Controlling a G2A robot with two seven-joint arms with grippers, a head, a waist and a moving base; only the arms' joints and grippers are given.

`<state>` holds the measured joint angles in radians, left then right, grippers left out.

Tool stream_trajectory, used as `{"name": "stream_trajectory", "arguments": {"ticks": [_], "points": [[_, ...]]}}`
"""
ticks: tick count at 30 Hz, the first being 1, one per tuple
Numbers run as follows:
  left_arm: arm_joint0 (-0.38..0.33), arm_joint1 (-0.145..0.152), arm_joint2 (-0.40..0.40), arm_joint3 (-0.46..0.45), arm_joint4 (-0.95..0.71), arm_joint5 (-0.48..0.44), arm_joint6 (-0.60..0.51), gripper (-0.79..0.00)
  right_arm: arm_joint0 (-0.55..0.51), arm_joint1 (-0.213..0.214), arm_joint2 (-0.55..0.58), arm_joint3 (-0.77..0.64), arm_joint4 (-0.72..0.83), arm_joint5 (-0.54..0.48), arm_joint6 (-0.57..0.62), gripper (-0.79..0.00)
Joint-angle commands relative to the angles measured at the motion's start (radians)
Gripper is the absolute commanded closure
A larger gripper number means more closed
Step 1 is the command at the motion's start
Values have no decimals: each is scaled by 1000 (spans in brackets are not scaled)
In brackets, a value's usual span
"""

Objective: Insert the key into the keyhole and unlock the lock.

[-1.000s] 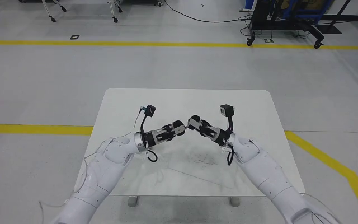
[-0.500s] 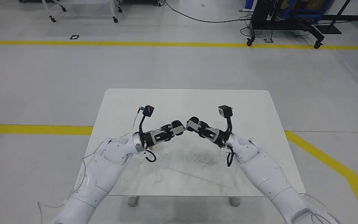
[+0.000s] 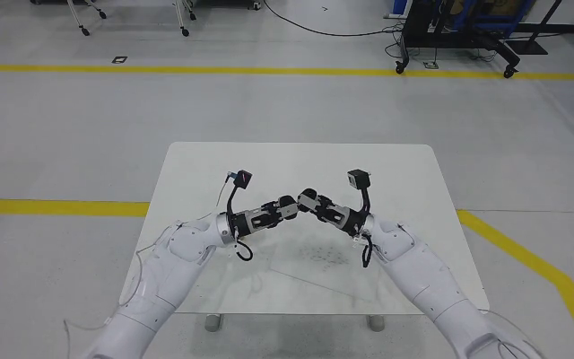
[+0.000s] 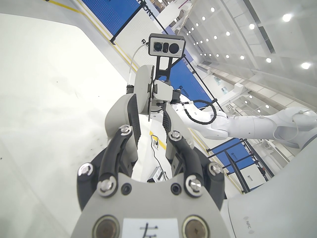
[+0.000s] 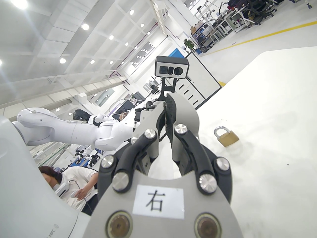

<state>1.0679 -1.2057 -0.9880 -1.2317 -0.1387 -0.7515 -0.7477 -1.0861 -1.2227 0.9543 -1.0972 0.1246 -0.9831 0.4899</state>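
A brass padlock [image 5: 226, 136] with a silver shackle lies flat on the white table [image 5: 272, 95], off to one side of my right gripper [image 5: 166, 101]. That gripper is shut, its ribbed pads pressed together; no key shows between them. My left gripper [image 4: 148, 102] is open, its two fingers apart, and it points straight at the right arm's wrist. From above, the left gripper [image 3: 289, 206] and right gripper [image 3: 308, 198] meet tip to tip over the middle of the table [image 3: 386, 170].
The table's bare top spreads on all sides of the arms, with faint scuff marks [image 3: 327, 256] toward its front edge. A yellow floor line [image 3: 72, 207] runs past both sides of the table. Each arm's wrist camera [image 4: 166, 48] stands above its gripper.
The right gripper has shifted slightly; the left has stayed in place. The fingers' states look the same.
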Motion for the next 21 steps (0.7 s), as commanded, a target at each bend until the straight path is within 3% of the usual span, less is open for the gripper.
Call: {"name": "stream_trajectory", "arguments": {"ticks": [1, 2, 21], "points": [[0, 0, 1, 2, 1, 2, 3, -80, 0, 0, 1, 0, 0, -1, -1, 0], [-1, -1, 2, 2, 3, 2, 4, 0, 0, 0, 2, 0, -3, -1, -1, 0], [2, 6, -27, 10, 9, -7, 40, 0, -2, -1, 11, 1, -18, 2, 0, 0]]}}
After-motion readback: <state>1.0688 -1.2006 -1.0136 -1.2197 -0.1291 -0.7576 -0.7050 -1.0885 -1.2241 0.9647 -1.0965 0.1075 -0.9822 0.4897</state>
